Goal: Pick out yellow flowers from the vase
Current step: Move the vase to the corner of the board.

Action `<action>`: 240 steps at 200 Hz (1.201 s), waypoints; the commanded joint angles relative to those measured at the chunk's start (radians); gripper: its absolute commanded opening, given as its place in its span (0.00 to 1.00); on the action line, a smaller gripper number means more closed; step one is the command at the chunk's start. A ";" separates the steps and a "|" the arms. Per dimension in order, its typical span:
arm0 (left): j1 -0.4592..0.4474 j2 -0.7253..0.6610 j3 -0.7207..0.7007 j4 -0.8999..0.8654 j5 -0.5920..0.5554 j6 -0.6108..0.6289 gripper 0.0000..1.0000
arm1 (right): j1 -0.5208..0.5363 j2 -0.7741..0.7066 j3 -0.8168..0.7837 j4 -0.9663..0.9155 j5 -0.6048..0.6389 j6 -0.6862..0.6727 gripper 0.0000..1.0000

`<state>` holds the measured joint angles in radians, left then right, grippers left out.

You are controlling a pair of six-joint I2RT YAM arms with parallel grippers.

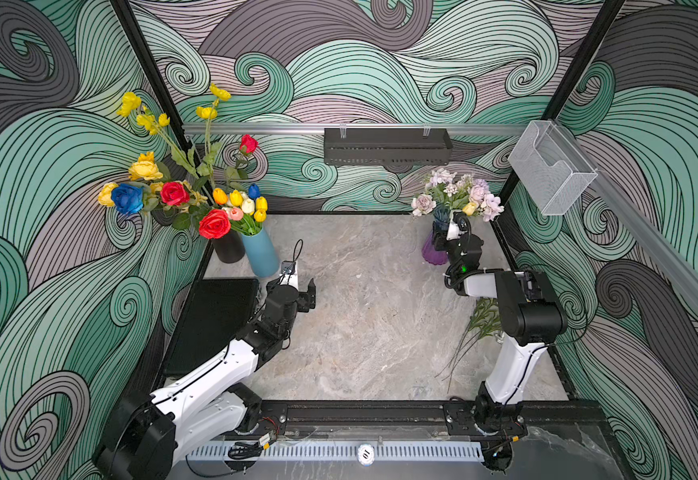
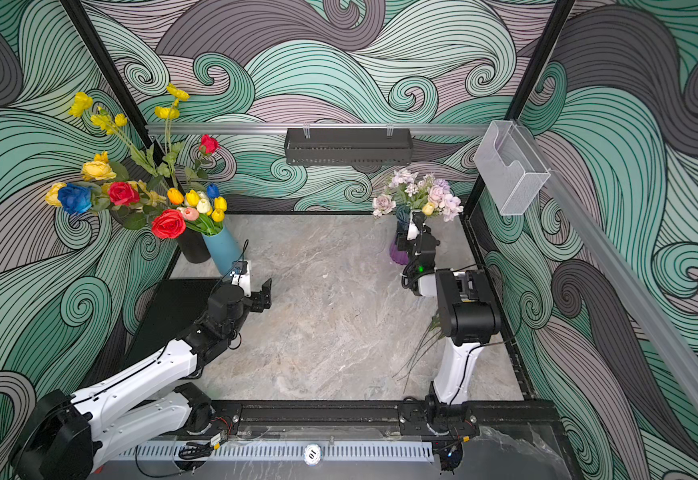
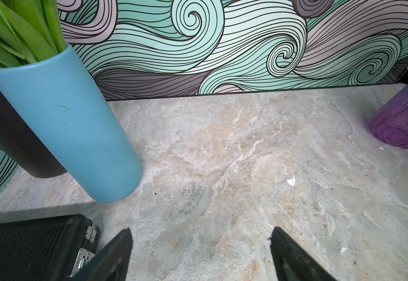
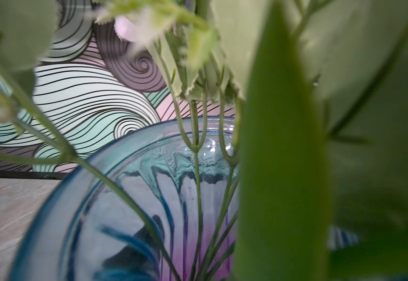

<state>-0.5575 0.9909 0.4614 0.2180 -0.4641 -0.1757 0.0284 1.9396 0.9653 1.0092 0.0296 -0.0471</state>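
One left gripper (image 3: 201, 230) released above grey marble tabletop (image 3: 222, 158), right gripper (image 1: 455, 222) amid ribbed purple glass vase's (image 1: 432, 254) green stems (image 4: 199, 185), jaws unreadable.

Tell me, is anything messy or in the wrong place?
Yes. A bunch of leafy green stems lies flat on the table beside the right arm, not in any vase. A tiny white scrap also sits on the table.
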 commanded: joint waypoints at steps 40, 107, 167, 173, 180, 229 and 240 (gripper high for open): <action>0.008 -0.009 0.003 0.008 -0.008 -0.002 0.87 | -0.063 0.085 0.159 -0.039 -0.007 -0.004 0.60; 0.007 0.003 0.003 0.015 -0.007 -0.002 0.87 | -0.068 0.071 0.127 -0.012 0.027 0.029 0.88; 0.007 0.017 0.012 0.013 0.003 -0.002 0.87 | -0.065 0.005 0.027 -0.014 0.079 0.090 0.99; 0.007 0.019 0.015 0.008 0.003 -0.001 0.87 | -0.065 -0.006 0.015 -0.021 0.083 0.102 1.00; 0.007 0.021 0.019 0.006 0.004 -0.001 0.87 | -0.062 -0.018 -0.004 -0.022 0.086 0.116 1.00; 0.012 0.037 0.058 -0.031 -0.003 -0.001 0.87 | -0.029 -0.114 -0.161 0.036 0.118 0.174 1.00; 0.018 0.040 0.070 -0.041 -0.008 -0.001 0.88 | -0.021 -0.132 -0.188 0.035 0.118 0.190 1.00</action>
<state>-0.5564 1.0214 0.4690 0.2016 -0.4637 -0.1757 -0.0113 1.8595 0.8246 1.0023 0.1249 0.0925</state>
